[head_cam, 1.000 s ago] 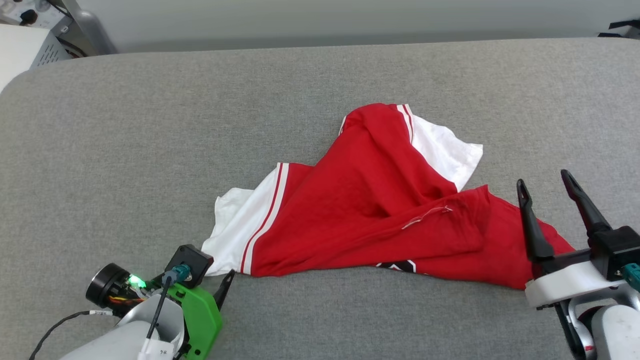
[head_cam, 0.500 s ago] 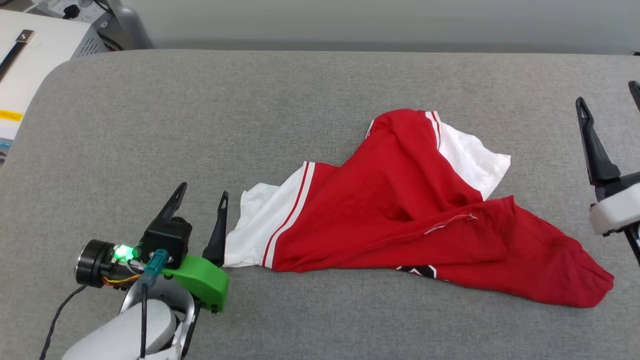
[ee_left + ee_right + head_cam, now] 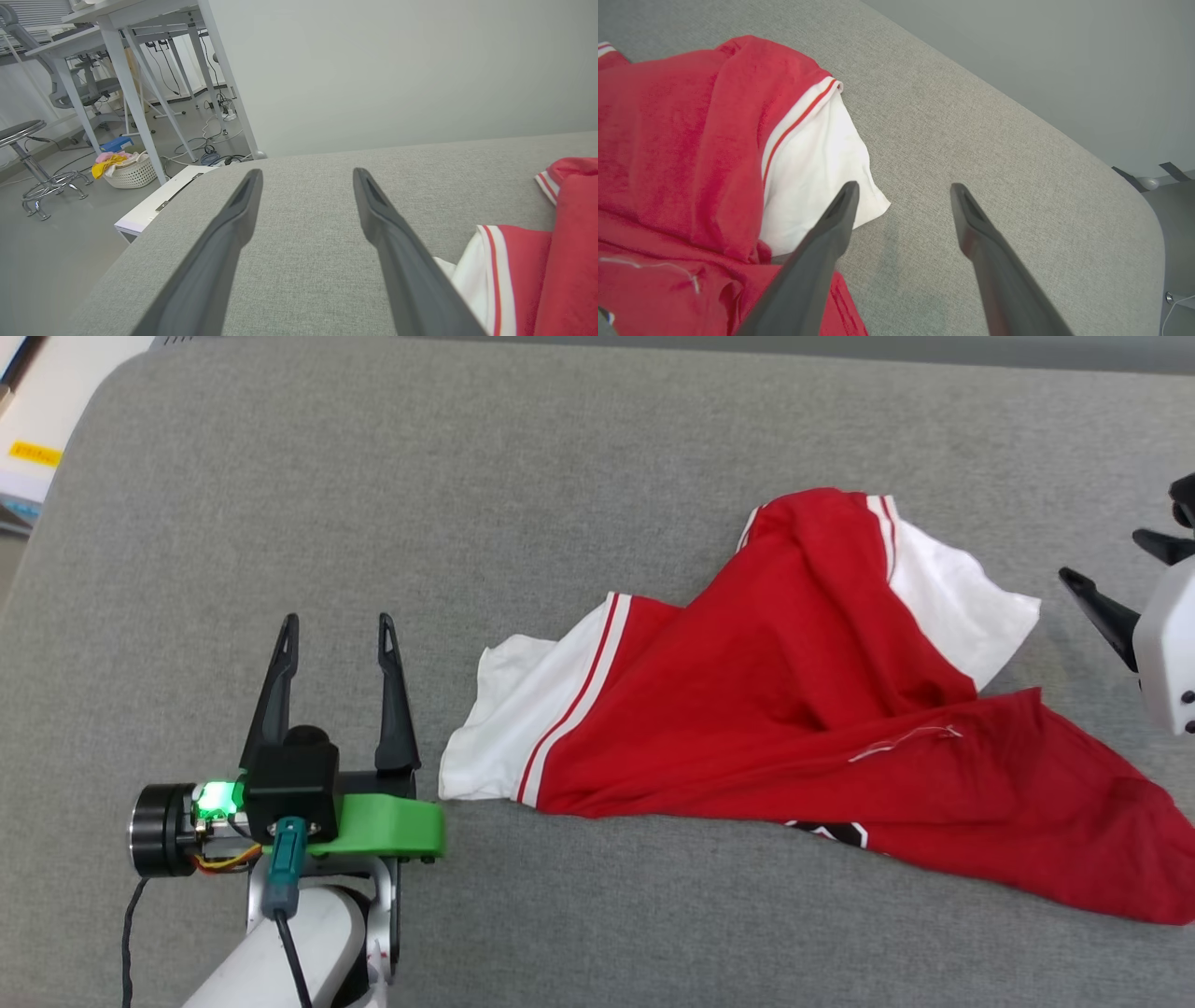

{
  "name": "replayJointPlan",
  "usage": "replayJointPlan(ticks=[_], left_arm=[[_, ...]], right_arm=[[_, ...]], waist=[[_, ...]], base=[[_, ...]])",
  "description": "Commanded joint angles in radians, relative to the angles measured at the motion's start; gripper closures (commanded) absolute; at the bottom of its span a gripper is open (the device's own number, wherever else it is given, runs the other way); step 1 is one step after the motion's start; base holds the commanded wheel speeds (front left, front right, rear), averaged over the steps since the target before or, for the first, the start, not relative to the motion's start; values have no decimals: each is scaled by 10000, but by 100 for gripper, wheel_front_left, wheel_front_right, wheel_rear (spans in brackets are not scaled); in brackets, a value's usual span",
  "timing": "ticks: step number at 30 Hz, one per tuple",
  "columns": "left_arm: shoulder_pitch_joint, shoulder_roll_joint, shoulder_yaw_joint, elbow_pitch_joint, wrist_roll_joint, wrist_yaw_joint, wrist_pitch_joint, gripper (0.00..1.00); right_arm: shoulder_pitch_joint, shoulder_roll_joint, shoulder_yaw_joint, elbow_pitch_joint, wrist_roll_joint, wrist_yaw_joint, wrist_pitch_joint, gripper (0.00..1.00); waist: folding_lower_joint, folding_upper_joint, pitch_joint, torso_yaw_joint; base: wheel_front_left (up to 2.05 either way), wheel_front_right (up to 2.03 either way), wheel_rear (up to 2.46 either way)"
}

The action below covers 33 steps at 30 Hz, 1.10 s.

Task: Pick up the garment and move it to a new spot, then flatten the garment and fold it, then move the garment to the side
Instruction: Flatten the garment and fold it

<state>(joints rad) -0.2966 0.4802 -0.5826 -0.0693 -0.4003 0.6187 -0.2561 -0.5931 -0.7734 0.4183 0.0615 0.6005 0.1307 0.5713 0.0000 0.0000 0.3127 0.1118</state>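
Observation:
The garment (image 3: 803,709), a red T-shirt with white sleeves and striped shoulder trim, lies crumpled on the grey table (image 3: 560,476). A bit of black-white print (image 3: 826,831) peeks out at its near edge. My left gripper (image 3: 338,627) stands open and empty just left of the left white sleeve (image 3: 509,719), fingers pointing away. In the left wrist view, the left gripper (image 3: 307,175) frames bare table, with the garment (image 3: 560,261) at the right. My right gripper (image 3: 1103,556) is open at the right edge, beside the right white sleeve (image 3: 962,602). The right wrist view has my right gripper (image 3: 903,187) over the sleeve's corner (image 3: 817,172).
The table's rounded left edge (image 3: 56,523) meets a white cabinet (image 3: 37,429). On the floor beyond it are white desk legs (image 3: 135,102), a stool (image 3: 32,163) and a basket of cloths (image 3: 124,170). The table's far right corner (image 3: 1134,210) rounds off near a wall.
The head camera has shifted. My left gripper has come off the left sleeve's corner and now stands beside it. My right gripper has left the lower right hem and moved up beside the right sleeve.

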Motion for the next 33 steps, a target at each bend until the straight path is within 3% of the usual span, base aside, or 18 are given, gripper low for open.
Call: replayJointPlan(ticks=[1,7,19,21,22,27,33], left_arm=[[209,-206,254,-83,325,-96,-55,0],[401,-1058,1109,-99,1321,-838,-56,0],[425,-2190,2304,184,2426,-1983,-56,0],[500,-2292,2502,242,2556,-2145,-56,0],[541,-2334,2584,282,2617,-2231,-56,0],[732,-2509,2883,431,2849,-2567,-56,0],[1188,-2661,3165,601,3036,-2863,-57,0]], right_arm=[[-306,-86,270,149,358,0,407,0],[-1266,-327,1308,951,960,0,1351,0],[-1745,12,3522,2825,1172,0,987,0],[-1879,52,3683,2990,1220,0,499,96],[-1949,42,3742,3057,1209,0,209,100],[-2113,-37,3718,3086,1180,0,-1254,100],[-1802,-129,3565,2185,863,0,-2658,100]], waist=[[0,0,504,340],[0,0,1135,646],[0,0,1754,746],[0,0,1677,646],[0,0,1604,601],[0,0,1100,412],[0,0,282,26]], base=[[0,0,0],[0,0,0],[0,0,0],[0,0,0],[0,0,0],[0,0,0],[0,0,0]])
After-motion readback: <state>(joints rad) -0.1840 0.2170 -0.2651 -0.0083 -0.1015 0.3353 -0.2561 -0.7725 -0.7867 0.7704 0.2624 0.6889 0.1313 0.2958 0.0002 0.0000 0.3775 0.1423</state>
